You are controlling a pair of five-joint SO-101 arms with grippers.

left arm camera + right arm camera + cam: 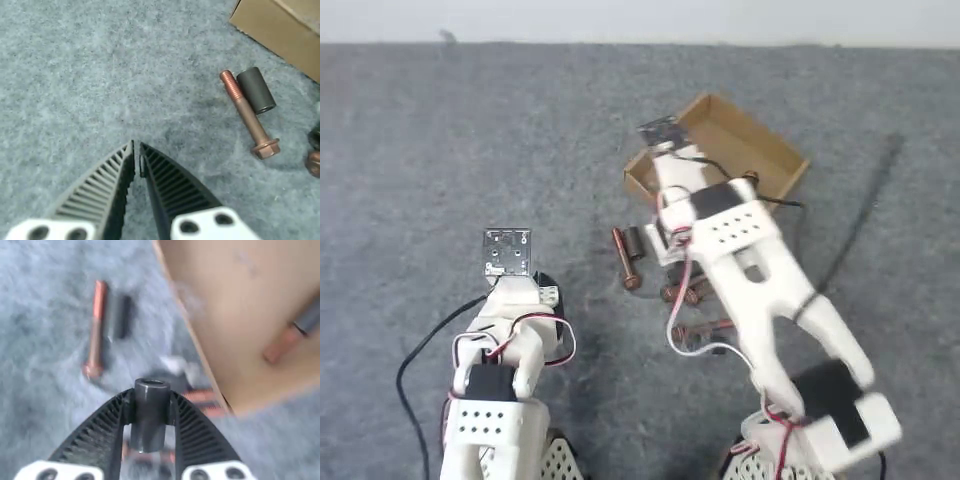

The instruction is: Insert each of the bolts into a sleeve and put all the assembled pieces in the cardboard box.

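The right jaws clench a dark sleeve [150,412] upright across its barrel. It looks rigid, smooth and likely slippery, so it is best pinched mid-length. The left jaws are pressed together, empty. A bolt [247,117] and a spare sleeve [256,91] lie side by side at 7 o'clock of the cardboard box [750,140]. The grey felt counter [440,130] runs to a pale wall [620,20].

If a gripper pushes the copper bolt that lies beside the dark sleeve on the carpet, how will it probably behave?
The bolt looks like rigid metal, so it should not bend. Its round shank may roll, but the wide head and the rough carpet would likely stop it soon. The sleeve beside it may get nudged.
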